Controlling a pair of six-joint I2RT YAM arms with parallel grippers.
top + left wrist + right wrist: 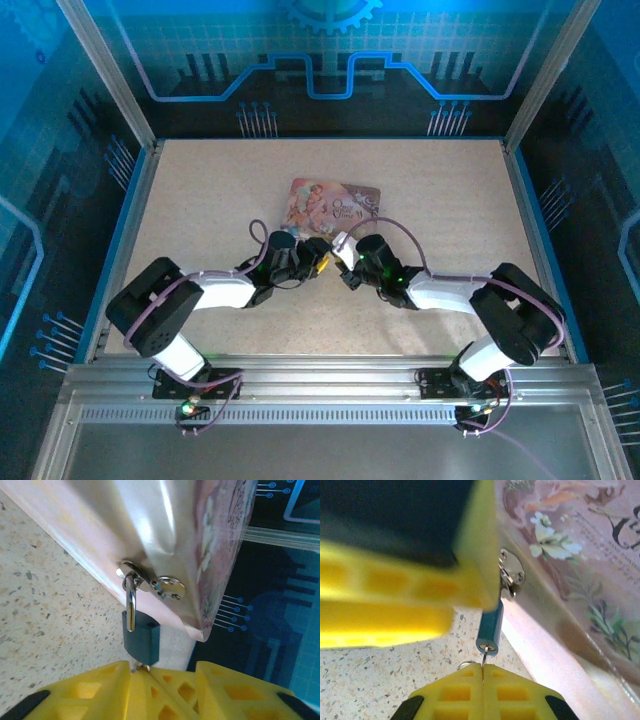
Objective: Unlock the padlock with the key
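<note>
Item: padlock (141, 639). Small, blocky, blue-teal body with smooth faces; thin, polished silvery shackle (130, 607) is looping through a shiny metal hasp (170, 586). It is hanging off the side wall of the pink illustrated tin box (332, 203), which is lying flat on the speckled table (200, 200) between the two arms. Its long axis is running from the hasp out toward the fingertips, keyhole end facing away from the tin.

Key (483, 662): thin metal shaft, sitting in the keyhole, in line with the body.

Right gripper (482, 677): yellow latticed fingers are pinching the key.

Left gripper (162, 666): fingers are standing partly apart, flanking the padlock's lower end without clamping it.
</note>
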